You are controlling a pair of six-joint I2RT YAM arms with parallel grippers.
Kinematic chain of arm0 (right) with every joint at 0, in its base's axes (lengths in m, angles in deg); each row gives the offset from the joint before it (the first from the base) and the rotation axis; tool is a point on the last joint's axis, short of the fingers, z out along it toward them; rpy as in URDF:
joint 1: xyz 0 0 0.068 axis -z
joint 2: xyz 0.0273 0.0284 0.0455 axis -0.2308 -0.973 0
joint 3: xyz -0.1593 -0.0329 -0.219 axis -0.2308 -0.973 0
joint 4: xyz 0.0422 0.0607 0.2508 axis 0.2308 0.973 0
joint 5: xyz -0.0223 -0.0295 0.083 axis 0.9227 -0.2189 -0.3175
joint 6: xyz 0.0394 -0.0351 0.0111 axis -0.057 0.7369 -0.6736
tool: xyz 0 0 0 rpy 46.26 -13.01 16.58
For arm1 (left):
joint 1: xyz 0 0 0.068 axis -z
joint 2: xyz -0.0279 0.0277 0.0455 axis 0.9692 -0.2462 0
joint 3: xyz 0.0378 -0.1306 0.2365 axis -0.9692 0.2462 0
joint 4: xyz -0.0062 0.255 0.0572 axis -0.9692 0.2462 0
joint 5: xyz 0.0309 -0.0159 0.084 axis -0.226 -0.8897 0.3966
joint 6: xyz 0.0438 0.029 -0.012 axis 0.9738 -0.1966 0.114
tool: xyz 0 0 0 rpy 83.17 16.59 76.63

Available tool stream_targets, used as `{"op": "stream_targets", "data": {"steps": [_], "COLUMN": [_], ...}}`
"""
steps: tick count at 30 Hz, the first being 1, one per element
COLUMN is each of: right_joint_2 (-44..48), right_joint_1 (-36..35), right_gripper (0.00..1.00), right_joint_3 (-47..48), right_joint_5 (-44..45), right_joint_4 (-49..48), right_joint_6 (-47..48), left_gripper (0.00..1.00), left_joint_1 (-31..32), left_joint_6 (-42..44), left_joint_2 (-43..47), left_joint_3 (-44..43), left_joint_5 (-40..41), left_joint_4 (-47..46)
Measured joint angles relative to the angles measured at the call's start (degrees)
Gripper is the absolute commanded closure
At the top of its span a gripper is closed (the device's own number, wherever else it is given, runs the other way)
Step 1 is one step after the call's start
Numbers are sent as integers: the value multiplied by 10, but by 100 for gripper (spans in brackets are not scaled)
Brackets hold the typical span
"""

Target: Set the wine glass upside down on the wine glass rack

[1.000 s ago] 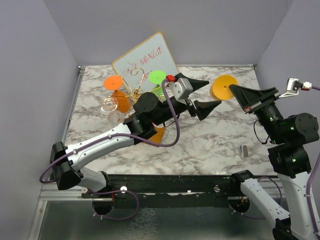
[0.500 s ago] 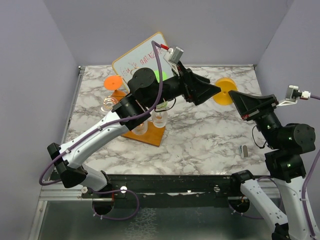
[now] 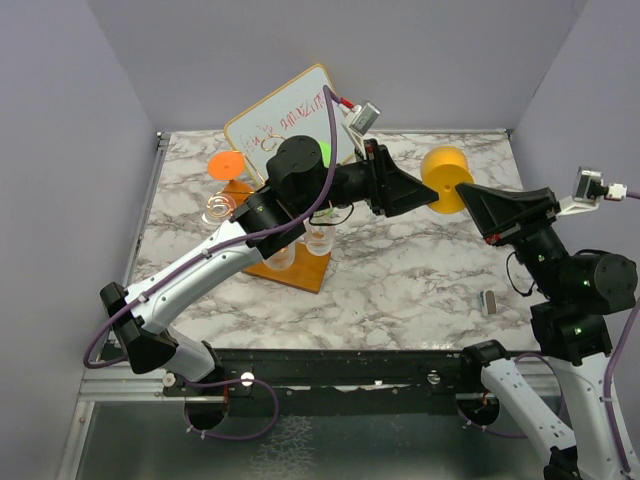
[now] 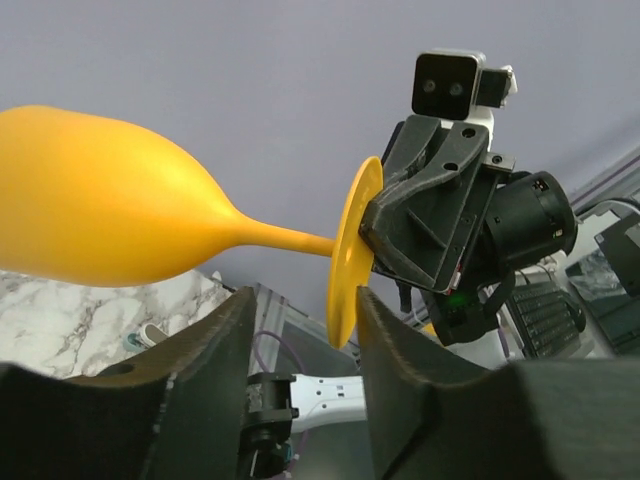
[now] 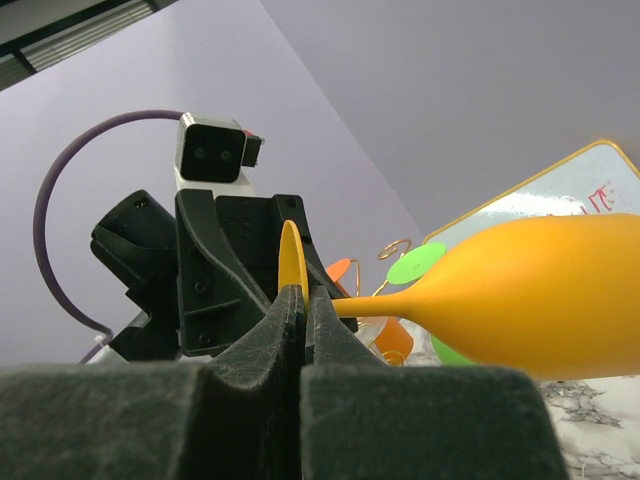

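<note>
My right gripper (image 5: 303, 300) pinches the foot of one yellow wine glass (image 4: 110, 210) toward the counter's far-right corner; my left gripper (image 4: 305, 300) gapes empty beside it. One wine glass rack (image 3: 220, 208), left of centre, is half hidden.

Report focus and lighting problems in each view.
Top external: evenly lit, sharp, faint shadows on the marble-patterned table. Left wrist: matte yellow wine glass crisp, left gripper's black fingers dark, soft-edged. Right wrist: right gripper's black fingers fill the bottom, nearly featureless.
</note>
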Motion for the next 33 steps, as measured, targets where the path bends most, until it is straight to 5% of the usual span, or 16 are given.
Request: {"op": "stream_targets", "data": {"steps": [4, 7, 8, 13, 17, 33], "right_joint_2": [-9, -16, -18, -20, -6, 24], "right_joint_1": [0, 0, 0, 0, 0, 0], "right_gripper": [99, 98, 92, 43, 25, 20], "right_joint_3": [0, 0, 0, -5, -24, -41], "right_joint_5": [-15, -26, -29, -36, -35, -11], "right_joint_4": [-15, -21, -22, -31, -48, -47], "right_joint_6": [0, 0, 0, -2, 5, 16], "left_gripper": [73, 94, 100, 100, 100, 100], "left_joint_1": [0, -1, -1, -7, -23, -229], "left_joint_6": [2, 3, 3, 4, 5, -11], "left_joint_2": [0, 0, 0, 0, 0, -2], "left_joint_3": [-3, -5, -5, -10, -16, -44], "left_joint_5": [-19, -26, -29, -41, -49, -70], "left_joint_4": [4, 5, 5, 5, 5, 7]}}
